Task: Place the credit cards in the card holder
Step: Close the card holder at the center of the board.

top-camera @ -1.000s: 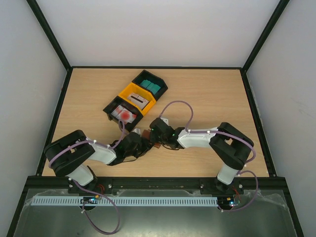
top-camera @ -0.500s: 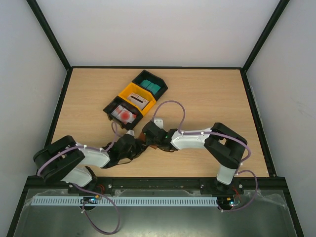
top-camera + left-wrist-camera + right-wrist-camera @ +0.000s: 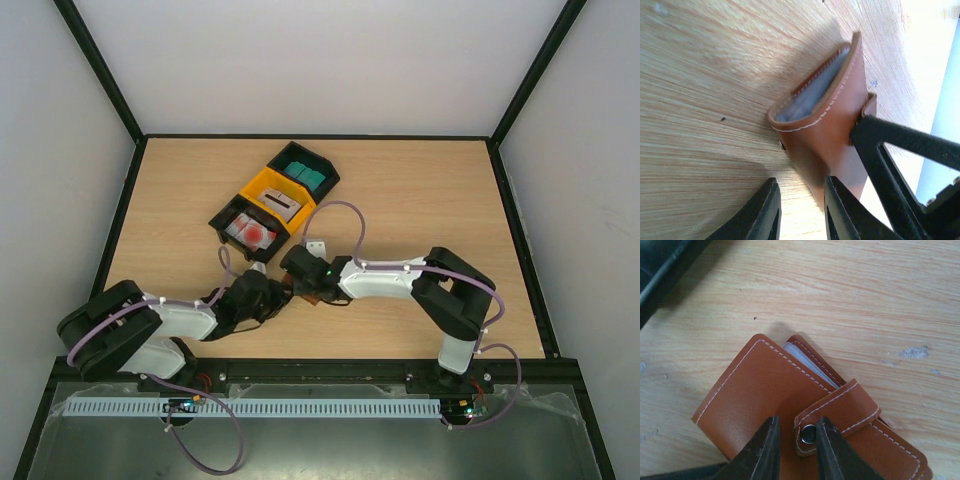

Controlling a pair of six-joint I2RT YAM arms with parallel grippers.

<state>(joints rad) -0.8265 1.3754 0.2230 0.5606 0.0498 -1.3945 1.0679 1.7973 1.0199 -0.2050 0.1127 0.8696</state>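
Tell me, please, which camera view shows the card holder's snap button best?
Right wrist: the snap button sits sharp and close by the right pincer. Left wrist shows only the card holder from its open edge; the top view is too distant to show it.

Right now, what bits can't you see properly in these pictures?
- Card holder: in the top view the left hand and right hand cover nearly all of it.
- Inside its pocket: left wrist view shows a pale sliver; leather hides how many cards.
- Credit cards in the bins: top view, too small to count.
- Its lower corner: cut off by the right wrist picture's edge.
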